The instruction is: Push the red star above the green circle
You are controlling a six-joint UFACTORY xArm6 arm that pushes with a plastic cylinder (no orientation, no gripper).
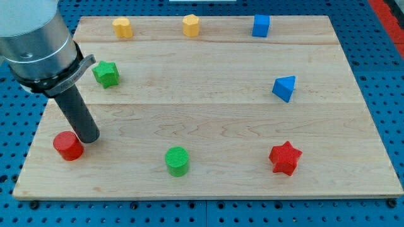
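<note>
Camera view: red star [285, 157] far right of end effector [89, 138]

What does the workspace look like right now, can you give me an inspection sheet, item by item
Surface: wooden board, flat, on a blue pegboard.
Job's things: red star at the view's lower right; green circle at bottom centre, apart from it.
Clutter: red cylinder, green star, two yellow blocks, blue cube, blue triangle.
Grippers: none; my tip sits right beside the red cylinder, far from the red star.
Cables: nothing seen.
Surroundings: red strip at the view's top right.
</note>
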